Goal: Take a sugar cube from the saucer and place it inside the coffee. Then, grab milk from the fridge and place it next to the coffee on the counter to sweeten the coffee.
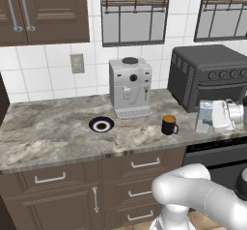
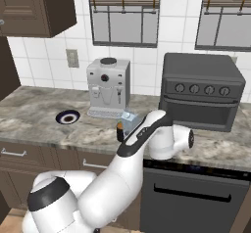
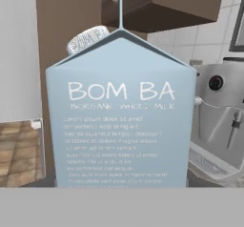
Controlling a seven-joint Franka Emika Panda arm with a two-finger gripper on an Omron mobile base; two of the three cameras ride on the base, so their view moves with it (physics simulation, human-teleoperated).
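One milk (image 3: pixel 121 121) carton fills the gripper's (image 1: pixel 212 115) jaws (upright).

Milk carton (image 3: pixel 121 121) in my hand view: "BOM BA" in large white letters just above the middle; smaller print beneath illegible.

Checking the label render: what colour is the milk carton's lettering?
White, on the pale blue milk carton; clearest in the hand view.

The milk (image 3: pixel 121 121) carton's bottom is cut off in the hand view. The arm hides most of the mug (image 2: pixel 119 131) in the right base view. Any sugar on the saucer (image 1: pixel 101 124) is too small to tell.
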